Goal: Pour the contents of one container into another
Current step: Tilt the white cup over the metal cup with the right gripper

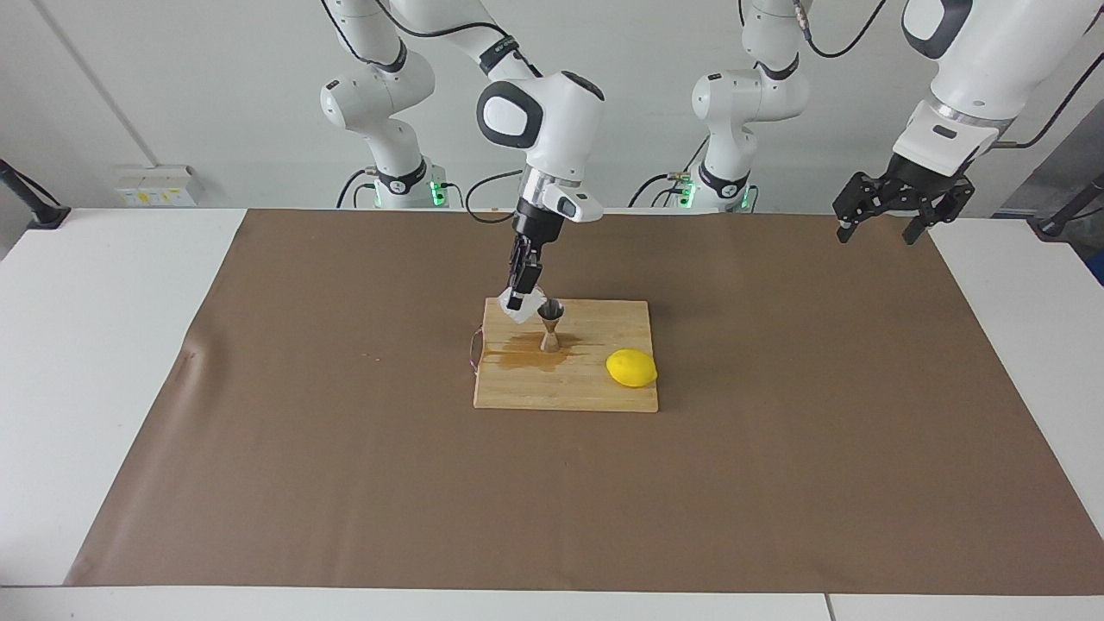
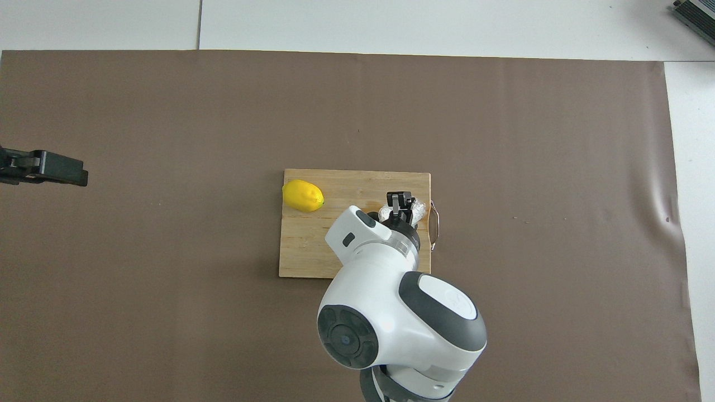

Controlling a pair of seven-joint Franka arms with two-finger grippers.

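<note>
The right tool (image 1: 521,304) points steeply down, clamped tight; the left tool (image 1: 881,226) hangs raised with fingers spread, its arm waiting.

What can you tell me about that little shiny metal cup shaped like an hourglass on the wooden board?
The jigger is a small steel measure, two cones joined at a narrow waist. It stands upright on the wooden cutting board, at the edge of a brownish wet patch, nearer to the robots than the lemon. The right gripper holds a whitish crinkled cup tilted beside its rim; whether the two touch cannot be told. In the overhead view the arm hides it.
</note>
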